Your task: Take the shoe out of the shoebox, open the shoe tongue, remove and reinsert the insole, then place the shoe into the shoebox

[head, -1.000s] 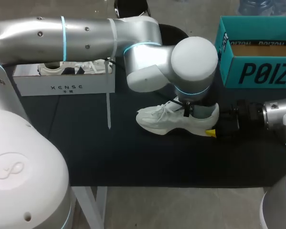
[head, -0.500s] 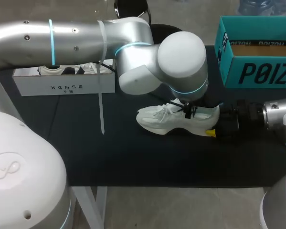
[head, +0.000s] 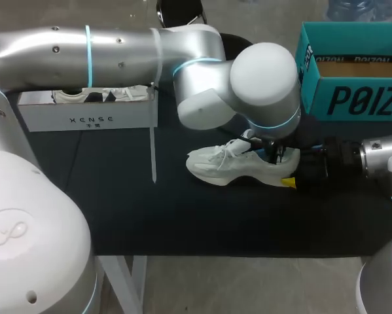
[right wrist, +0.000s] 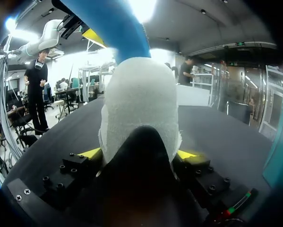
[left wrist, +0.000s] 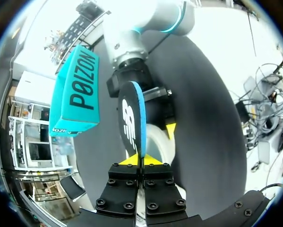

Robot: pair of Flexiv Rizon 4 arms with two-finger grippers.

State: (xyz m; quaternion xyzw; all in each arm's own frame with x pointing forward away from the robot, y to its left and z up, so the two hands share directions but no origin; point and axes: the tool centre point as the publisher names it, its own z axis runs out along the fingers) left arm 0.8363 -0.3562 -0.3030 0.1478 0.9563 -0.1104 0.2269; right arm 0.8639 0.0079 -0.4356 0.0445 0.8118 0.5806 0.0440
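While right pincer [right wrist: 139,153] clamps shoe [head: 228,167] | left pincer [left wrist: 140,160] gripping insole [left wrist: 132,118] shifted heelward

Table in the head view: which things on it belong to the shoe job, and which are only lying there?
Belong to the job:
- shoe, held at the heel by the right gripper
- insole, pinched in the left gripper
- teal shoebox

Only lying there:
- white box, at the left side of the table
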